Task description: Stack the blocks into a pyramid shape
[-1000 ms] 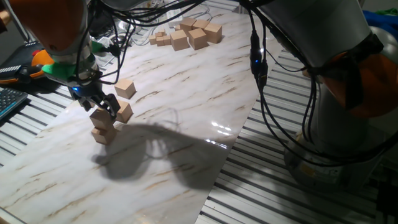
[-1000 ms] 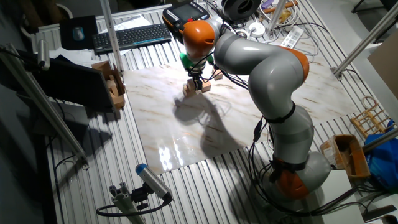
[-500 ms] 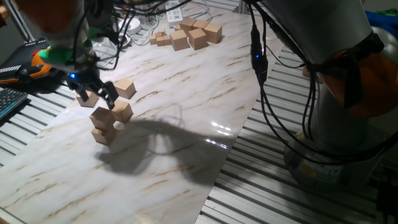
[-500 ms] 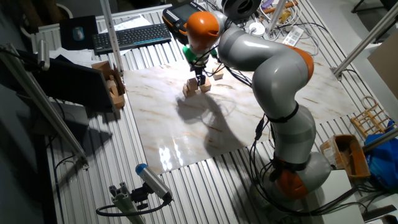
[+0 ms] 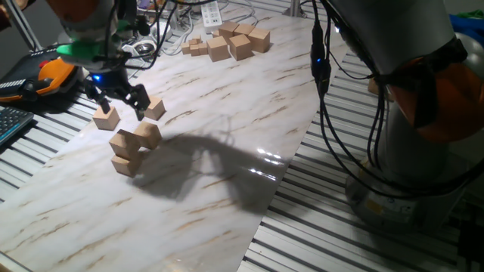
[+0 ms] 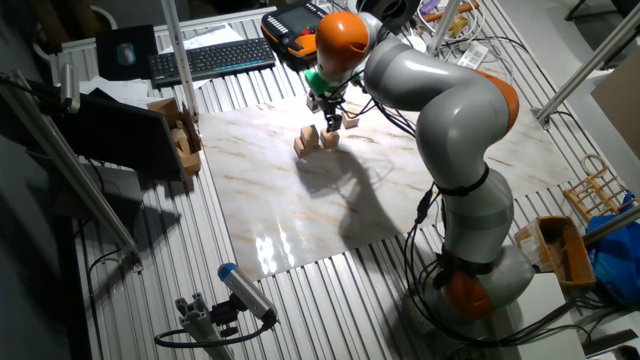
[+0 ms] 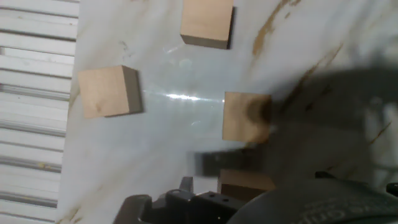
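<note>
Nearest you on the marble tabletop (image 5: 227, 128) is the start of the pyramid shape (image 5: 128, 151). A lower cube (image 5: 126, 164) carries an upper cube (image 5: 124, 141), which sits a little askew on it. Use that two-high column as your landmark. Just behind it, nearly touching, is a third cube (image 5: 149, 134); it stands slightly apart from the column, but you cannot tell whether it rests flat on the table.

Beyond the column the gripper (image 5: 119, 97) hangs above the table with its fingers spread and nothing between them. It holds no block. Two loose blocks lie on the table farther from you than the column. The first loose cube (image 5: 106, 118) is by one fingertip and the second loose cube (image 5: 155, 108) is by the other. In the hand view they show as separate squares on the marble, clear of each other and of the column.

Well beyond the column, at the far end of the table, lies a heap of spare blocks (image 5: 231, 41), untouched.

By my judgement you are less than halfway. Three cubes are gathered but not squarely arranged, and no proper wide base is laid. The two loose cubes have yet to join. The column looks crooked enough that a nudge could topple it, so approach the next pick clear of it.
</note>
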`<state>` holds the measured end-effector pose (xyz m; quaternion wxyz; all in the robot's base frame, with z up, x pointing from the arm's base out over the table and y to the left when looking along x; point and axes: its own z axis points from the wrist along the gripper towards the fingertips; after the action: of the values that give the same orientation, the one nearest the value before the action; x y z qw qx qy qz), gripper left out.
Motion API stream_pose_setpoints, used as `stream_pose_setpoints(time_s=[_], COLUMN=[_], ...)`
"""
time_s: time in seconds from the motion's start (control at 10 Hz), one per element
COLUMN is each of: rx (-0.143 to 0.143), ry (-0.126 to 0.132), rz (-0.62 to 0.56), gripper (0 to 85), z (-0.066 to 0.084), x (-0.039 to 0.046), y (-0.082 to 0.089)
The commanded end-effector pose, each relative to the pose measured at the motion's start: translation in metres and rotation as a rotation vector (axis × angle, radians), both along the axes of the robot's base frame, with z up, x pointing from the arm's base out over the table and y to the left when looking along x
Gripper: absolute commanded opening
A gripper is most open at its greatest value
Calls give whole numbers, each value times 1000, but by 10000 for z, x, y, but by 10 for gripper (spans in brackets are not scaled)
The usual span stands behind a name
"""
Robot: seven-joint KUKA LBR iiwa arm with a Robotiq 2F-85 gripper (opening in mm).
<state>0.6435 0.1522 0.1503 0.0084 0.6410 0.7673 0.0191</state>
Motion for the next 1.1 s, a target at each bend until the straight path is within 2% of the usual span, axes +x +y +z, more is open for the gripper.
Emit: stream_pose_setpoints(time_s=[0.0, 0.1, 0.2, 0.4, 0.5, 0.6, 0.7, 0.8, 0.9, 1.0], rx=[-1, -11, -14, -16, -17, -17, -15, -11, -7, -7], ry=[-2, 10, 10, -13, -30, -49, -52, -51, -46, -45], rz=[-25, -39, -40, -13, -4, -1, 2, 8, 12, 22], gripper=[680, 680, 680, 340, 510, 510, 340, 340, 170, 170], z=[-5, -28, -48, -82, -102, -123, -151, -201, -223, -225], x=[24, 59, 81, 132, 154, 179, 212, 269, 299, 315], y=[-23, -35, -48, -66, -77, -78, -79, -76, -69, -62])
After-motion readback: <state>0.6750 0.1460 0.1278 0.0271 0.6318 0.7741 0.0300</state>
